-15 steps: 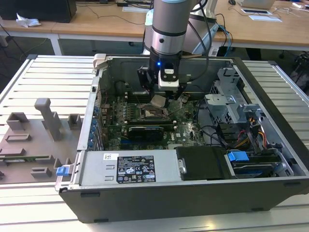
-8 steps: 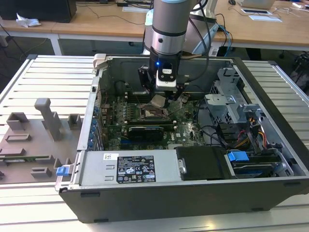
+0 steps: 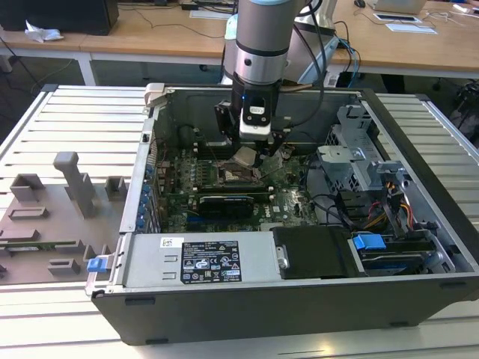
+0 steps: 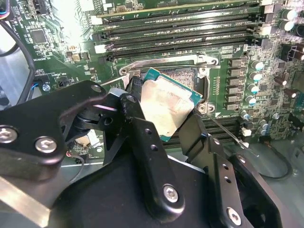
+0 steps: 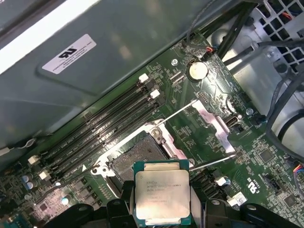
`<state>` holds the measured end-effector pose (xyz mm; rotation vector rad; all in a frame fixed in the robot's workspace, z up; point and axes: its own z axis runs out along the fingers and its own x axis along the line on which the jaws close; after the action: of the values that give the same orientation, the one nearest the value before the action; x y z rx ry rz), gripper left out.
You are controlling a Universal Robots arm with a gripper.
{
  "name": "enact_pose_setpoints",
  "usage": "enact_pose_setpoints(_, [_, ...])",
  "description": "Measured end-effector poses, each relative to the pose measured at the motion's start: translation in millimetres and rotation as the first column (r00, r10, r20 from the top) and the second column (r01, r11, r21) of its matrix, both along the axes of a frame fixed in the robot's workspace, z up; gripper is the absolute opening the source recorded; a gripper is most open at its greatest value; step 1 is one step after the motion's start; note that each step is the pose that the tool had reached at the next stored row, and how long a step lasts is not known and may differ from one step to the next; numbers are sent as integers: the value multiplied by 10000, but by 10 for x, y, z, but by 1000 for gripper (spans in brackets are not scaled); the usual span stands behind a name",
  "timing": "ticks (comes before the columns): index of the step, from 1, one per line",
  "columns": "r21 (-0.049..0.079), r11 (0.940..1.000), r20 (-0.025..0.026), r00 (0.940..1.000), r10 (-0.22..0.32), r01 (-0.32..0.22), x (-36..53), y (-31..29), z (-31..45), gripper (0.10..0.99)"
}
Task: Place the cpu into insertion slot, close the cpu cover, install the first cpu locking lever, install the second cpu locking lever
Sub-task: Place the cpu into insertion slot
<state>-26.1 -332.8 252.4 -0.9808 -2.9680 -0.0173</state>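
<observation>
Nothing could be read: print on the power supply [image 3: 146, 262] label [image 3: 212, 262], the case wall [image 5: 156, 42] sticker [image 5: 69, 53] and the cpu [image 5: 162, 195] was too small.

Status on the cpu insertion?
Gripper shut on the cpu, above the insertion slot. Cpu not yet seated. Slot centre empty, the cpu held over it.

My arm [image 3: 260, 45] is a silver-grey cylinder capped in pale blue, with a dark band below it and a black wrist block bearing a white label [image 3: 254, 114]. In the exterior view, black cables [image 3: 324, 67] run off it toward two o'clock. My gripper [image 4: 166, 102] is matte black, its angular fingers [image 4: 145, 147] built of jointed links pinned with silver socket-head screws [image 4: 46, 144].
</observation>
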Motion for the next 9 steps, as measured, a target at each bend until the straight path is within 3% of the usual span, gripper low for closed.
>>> enact_pose_setpoints(9, [-1,9991,0,9991,-421,421,0,0,0,545])
